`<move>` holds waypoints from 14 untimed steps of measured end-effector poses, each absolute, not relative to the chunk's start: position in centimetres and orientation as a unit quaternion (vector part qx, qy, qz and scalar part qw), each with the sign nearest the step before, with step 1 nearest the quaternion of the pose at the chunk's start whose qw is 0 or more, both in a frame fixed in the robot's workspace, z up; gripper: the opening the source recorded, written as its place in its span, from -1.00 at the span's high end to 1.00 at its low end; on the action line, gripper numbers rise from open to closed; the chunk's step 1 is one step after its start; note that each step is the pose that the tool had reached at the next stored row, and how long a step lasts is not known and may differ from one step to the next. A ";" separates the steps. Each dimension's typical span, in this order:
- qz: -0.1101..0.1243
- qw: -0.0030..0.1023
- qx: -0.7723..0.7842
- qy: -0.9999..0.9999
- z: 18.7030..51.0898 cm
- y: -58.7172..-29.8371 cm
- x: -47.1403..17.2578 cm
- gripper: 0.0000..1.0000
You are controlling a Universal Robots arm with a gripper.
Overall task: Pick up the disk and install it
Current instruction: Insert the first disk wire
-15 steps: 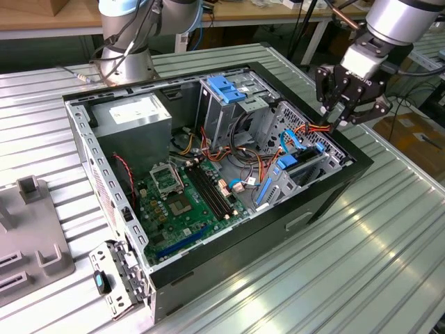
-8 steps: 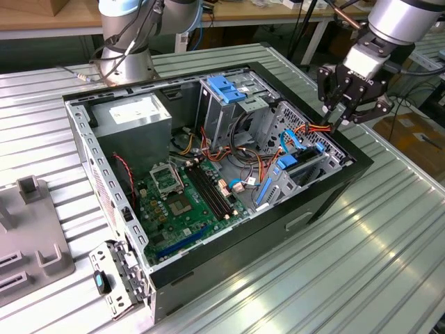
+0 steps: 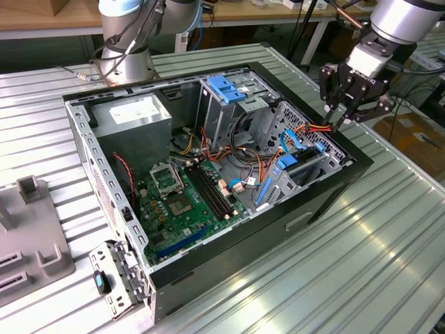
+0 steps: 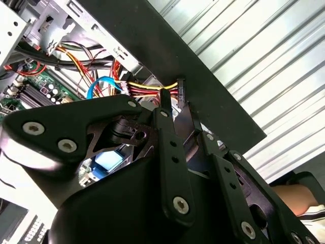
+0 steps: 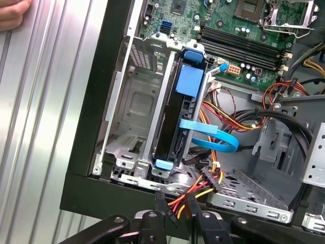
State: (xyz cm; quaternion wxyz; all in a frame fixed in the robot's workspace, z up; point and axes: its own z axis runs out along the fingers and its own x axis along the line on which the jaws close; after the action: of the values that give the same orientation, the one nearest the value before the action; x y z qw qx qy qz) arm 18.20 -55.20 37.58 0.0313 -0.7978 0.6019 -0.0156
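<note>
The disk (image 5: pixel 167 122) stands on edge in a slot of the metal drive cage (image 5: pixel 133 101) inside the open computer case (image 3: pixel 327 191), held in its bright blue rail frame. In the exterior view the disk (image 3: pixel 290 167) is at the case's right end. A flat blue data cable (image 5: pixel 216 134) loops out beside it. My gripper (image 3: pixel 336 120) hovers over the case's right rim, just off the cage. Its fingers (image 5: pixel 158 203) are closed in on the black plug of the red, yellow and orange power wires (image 5: pixel 200 185). In the second wrist view the gripper (image 4: pixel 176 101) has that plug (image 4: pixel 180 89) at its tips.
The case lies open on a ribbed metal table (image 3: pixel 375 236). Inside are a green motherboard (image 3: pixel 188 195), a grey power supply (image 3: pixel 132 115) and an upper cage with a bare blue bracket (image 3: pixel 229 87). A grey fixture (image 3: pixel 28 236) is at the exterior view's left. A person's hand (image 5: pixel 12 12) rests near the case.
</note>
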 end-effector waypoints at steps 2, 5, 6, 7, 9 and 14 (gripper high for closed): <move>-0.015 0.031 -0.799 0.600 37.6 -55.2 18.3 0.40; -0.015 0.032 -0.803 0.595 37.6 -55.2 18.5 0.40; -0.015 0.032 -0.805 0.592 37.6 -55.2 18.7 0.40; -0.015 0.032 -0.810 0.585 37.6 -55.2 19.1 0.40; -0.014 0.032 -0.821 0.570 37.5 -55.2 19.4 0.40; -0.012 0.033 -0.855 0.518 37.3 -55.2 19.4 0.40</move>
State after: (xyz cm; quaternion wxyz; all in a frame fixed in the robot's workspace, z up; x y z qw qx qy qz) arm 19.42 -55.20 37.27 0.0328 -0.8548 0.5177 -0.0122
